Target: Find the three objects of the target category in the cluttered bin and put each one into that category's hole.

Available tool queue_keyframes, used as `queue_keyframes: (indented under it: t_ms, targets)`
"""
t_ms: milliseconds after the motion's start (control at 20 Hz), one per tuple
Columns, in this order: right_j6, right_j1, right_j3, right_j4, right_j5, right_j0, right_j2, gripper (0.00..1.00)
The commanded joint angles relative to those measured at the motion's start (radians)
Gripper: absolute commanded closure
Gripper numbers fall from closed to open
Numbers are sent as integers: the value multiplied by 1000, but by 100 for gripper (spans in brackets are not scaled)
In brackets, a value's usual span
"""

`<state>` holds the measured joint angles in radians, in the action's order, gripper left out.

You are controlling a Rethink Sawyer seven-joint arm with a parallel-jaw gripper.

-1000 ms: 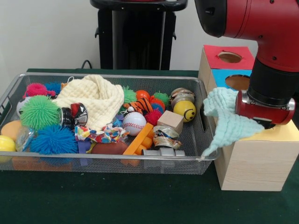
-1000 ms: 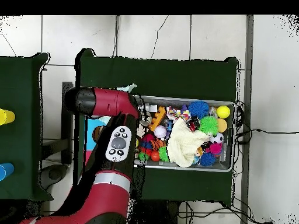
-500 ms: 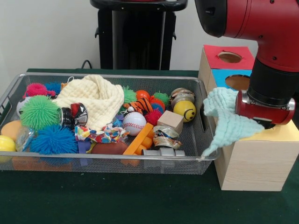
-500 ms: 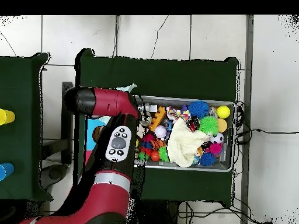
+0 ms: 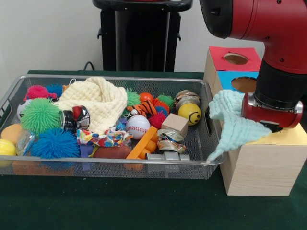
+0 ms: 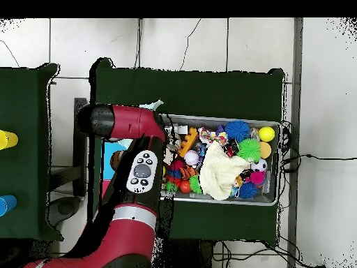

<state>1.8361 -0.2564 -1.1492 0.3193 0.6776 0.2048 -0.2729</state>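
A mint-green cloth (image 5: 233, 125) hangs from under the red wrist of my arm, between the wire bin's right end and the wooden box. My gripper (image 5: 271, 120) sits low over the yellow-topped section (image 5: 290, 138) of the box, hidden by the wrist and the cloth. The yellow section's hole is covered. A cream cloth (image 5: 96, 98) lies bunched at the bin's back, and a small multicoloured cloth (image 5: 103, 138) lies near its front. In the overhead view the arm (image 6: 143, 171) covers the box, and only a corner of the mint cloth (image 6: 155, 105) shows.
The wire bin (image 5: 110, 164) holds spiky balls, a baseball (image 5: 137, 126), a yellow smiley ball (image 5: 190, 113), a wooden cube (image 5: 174, 124) and an orange block. Behind the yellow section are blue (image 5: 244, 82) and red (image 5: 235, 58) sections with round holes. A black stand rises behind the bin.
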Motion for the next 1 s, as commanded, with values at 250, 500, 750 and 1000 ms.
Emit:
queue_keyframes:
  t_ms: [250, 500, 750, 1000]
  targets:
    - [90, 181, -11, -47, -219, -67, 141, 100]
    - [96, 187, -11, -48, -241, -67, 143, 100]
    - [99, 189, -9, -52, -241, -64, 137, 100]
    - [106, 190, -10, -50, -255, -64, 138, 100]
